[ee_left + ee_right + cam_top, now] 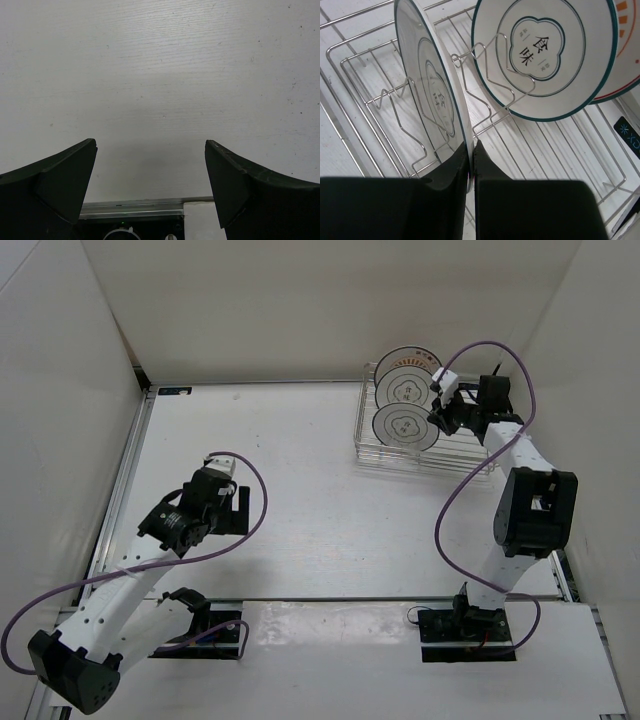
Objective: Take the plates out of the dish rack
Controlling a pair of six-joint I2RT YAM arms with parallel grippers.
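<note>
Three plates stand upright in the silver wire dish rack at the back right. My right gripper is shut on the right rim of the nearest plate, which is seen edge-on and still stands in its wire divider. Behind it stand the middle plate and a plate with orange markings. My left gripper hangs open over bare table at the left, with nothing between its fingers.
The rack's zigzag wire dividers rise between the plates. White walls close in the table on the left, back and right. A metal rail runs along the table's near edge. Purple cables loop from both arms.
</note>
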